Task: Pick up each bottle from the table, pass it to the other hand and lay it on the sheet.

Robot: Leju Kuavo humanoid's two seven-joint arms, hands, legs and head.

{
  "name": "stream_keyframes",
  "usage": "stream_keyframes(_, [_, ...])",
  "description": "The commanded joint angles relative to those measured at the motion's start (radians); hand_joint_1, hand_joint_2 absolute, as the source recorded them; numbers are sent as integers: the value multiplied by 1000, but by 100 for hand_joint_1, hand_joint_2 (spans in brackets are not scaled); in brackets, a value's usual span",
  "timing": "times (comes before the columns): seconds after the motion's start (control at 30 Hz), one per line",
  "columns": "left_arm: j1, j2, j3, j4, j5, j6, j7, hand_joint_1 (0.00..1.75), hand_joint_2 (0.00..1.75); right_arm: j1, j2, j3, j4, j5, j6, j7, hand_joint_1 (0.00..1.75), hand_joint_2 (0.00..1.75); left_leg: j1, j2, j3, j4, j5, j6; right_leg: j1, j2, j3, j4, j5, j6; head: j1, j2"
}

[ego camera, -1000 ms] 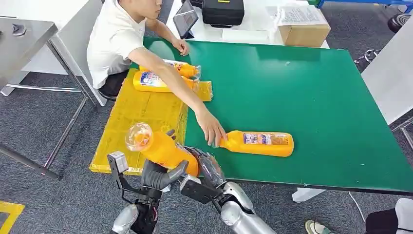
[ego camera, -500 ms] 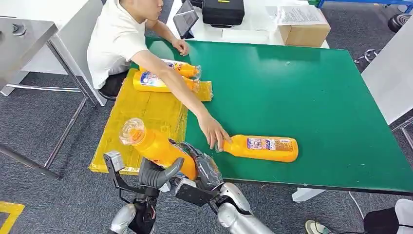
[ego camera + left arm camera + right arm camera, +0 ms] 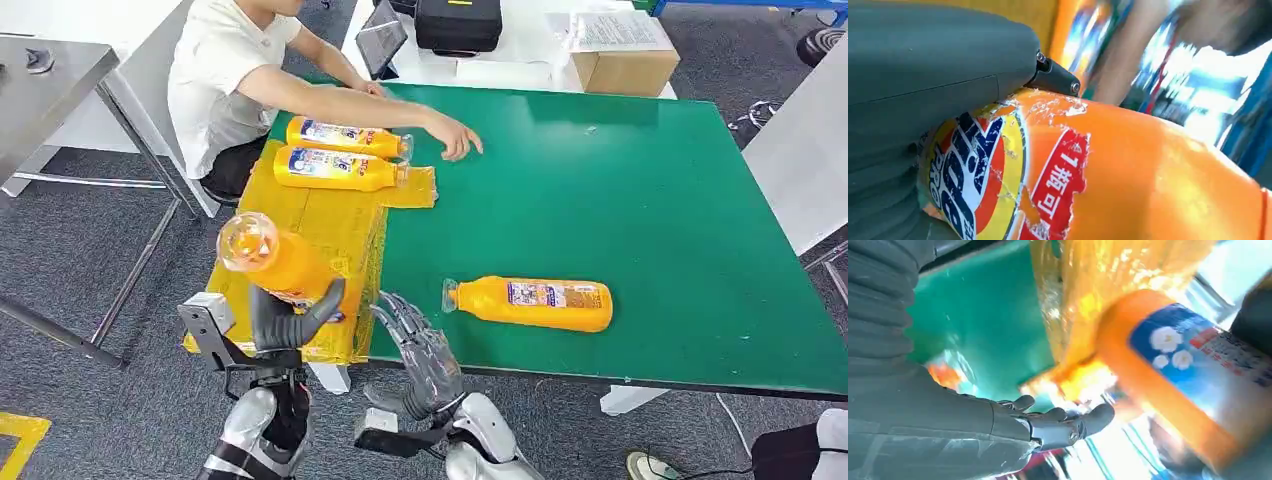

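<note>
My left hand [image 3: 285,318] grips an orange bottle [image 3: 272,262] over the near edge of the yellow sheet [image 3: 300,220], its clear cap pointing up and away. Close up, that orange bottle [image 3: 1108,175] sits under my grey thumb. My right hand [image 3: 420,350] hangs open with fingers spread, just right of the held bottle at the table's front edge; in the right wrist view my right hand [image 3: 998,425] holds nothing and the bottle [image 3: 1178,370] is apart from it. Another orange bottle [image 3: 530,302] lies on the green table [image 3: 620,180]. Two bottles [image 3: 340,152] lie at the sheet's far end.
A person in a white shirt [image 3: 225,80] sits at the table's far left corner, one hand [image 3: 460,137] stretched over the green top near the two laid bottles. A cardboard box [image 3: 622,62], a black case [image 3: 458,24] and a tablet [image 3: 382,38] stand beyond the table.
My right hand has let go of the bottle and dropped back open; my left hand now carries it leftward over the sheet. The person's hand has withdrawn from the lying bottle to the far side.
</note>
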Motion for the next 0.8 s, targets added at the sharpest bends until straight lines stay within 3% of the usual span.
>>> stream_keyframes(0.03, [-47, 22, 96, 14, -140, 94, -45, 175, 175, 152, 83, -523, -317, 25, -7, -90, 0, 175, -1, -3, 2, 0, -1, -2, -1, -2, 2, 2, -3, -2, 0, 0])
stream_keyframes(0.33, [-45, 30, 85, 13, -133, 58, -10, 175, 175, 159, 84, -543, -365, 27, -7, -90, 0, 175, -1, -3, 4, -1, -1, -2, 0, -2, 5, 0, -2, -2, 0, 0])
stream_keyframes(0.37, [-45, 31, 87, 14, -109, 27, 15, 175, 175, 158, 83, -549, -374, 24, -7, -90, 0, 0, 0, -3, 4, 0, -2, -3, 0, -2, 5, 1, -3, -3, 0, 0])
stream_keyframes(0.43, [-50, 42, 77, 23, -115, 16, 23, 175, 175, 158, 83, -554, -375, 25, -7, -90, 0, 0, -1, -3, 4, 0, -2, -2, 0, -2, 4, 0, -3, -2, 0, 0])
stream_keyframes(0.53, [-124, 137, -62, 176, -460, 103, 113, 166, 175, 160, 82, -538, -361, 9, -7, -90, 0, 0, -1, -3, 3, -1, 0, -1, 0, -2, 3, -1, -1, -2, -1, 0])
stream_keyframes(0.6, [-211, 182, -139, 368, -723, 115, 193, 175, 175, 145, 74, -498, -335, -19, -7, -90, 0, 0, 0, -5, 7, -2, -1, -2, 0, -3, 7, -2, -2, -2, 0, 0])
stream_keyframes(0.7, [-297, 192, -189, 533, -937, 41, 277, 175, 175, 117, 66, -443, -290, -58, -7, -90, 0, 0, 0, -5, 5, -3, 1, -1, 0, -4, 5, -2, -1, -2, 0, 0])
stream_keyframes(0.8, [-320, 191, -190, 561, -980, 3, 285, 175, 175, 107, 62, -416, -273, -73, -7, -90, 0, 0, 0, -2, 5, -2, 0, -1, 0, -1, 5, -1, 0, -2, 0, 0])
